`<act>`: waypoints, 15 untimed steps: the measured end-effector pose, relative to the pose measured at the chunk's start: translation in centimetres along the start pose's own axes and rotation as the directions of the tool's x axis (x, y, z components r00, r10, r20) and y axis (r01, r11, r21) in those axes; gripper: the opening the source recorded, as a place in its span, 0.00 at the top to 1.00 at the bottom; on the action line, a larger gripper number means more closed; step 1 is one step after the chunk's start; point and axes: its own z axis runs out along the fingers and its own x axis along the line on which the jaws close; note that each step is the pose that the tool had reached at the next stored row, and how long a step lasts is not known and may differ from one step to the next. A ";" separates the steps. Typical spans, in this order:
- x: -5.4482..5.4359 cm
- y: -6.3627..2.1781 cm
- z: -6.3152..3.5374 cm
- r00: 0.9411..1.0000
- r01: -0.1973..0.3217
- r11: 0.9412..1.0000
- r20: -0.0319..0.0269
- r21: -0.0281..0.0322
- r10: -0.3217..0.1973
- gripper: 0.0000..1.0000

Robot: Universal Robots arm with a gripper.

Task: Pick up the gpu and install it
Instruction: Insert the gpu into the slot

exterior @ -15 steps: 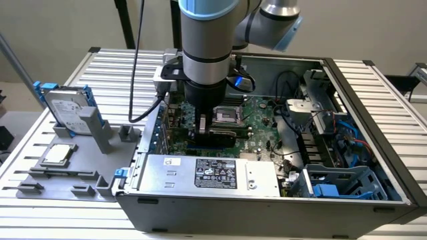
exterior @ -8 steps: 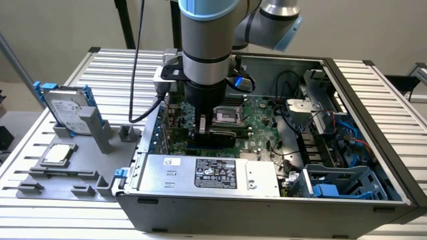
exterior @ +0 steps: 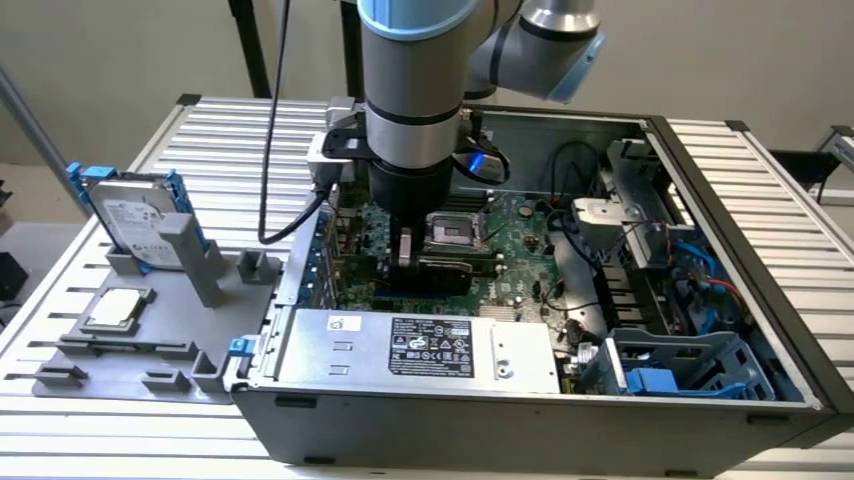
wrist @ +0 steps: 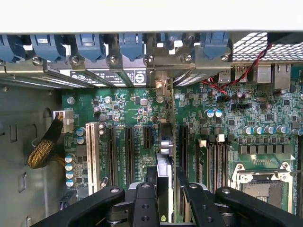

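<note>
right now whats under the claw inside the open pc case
The thin gpu card, edge-on in the claw, stands over the green motherboard's black slots; the slot directly beneath is covered.

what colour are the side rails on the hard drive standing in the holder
Blue, on the hard drive; clearest in the exterior view.

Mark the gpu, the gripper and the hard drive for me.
gpu (wrist: 163, 156): wrist view, top edge of the card held on edge over the slots.
gripper (wrist: 164, 201): wrist view, midway between its black fingertips, shut on the card.
hard drive (exterior: 134, 215): exterior view, its labelled silver face.
</note>
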 end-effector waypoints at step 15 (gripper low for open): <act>0.0 -0.01 0.44 1.000 0.000 1.000 -0.001 0.000 0.000 0.73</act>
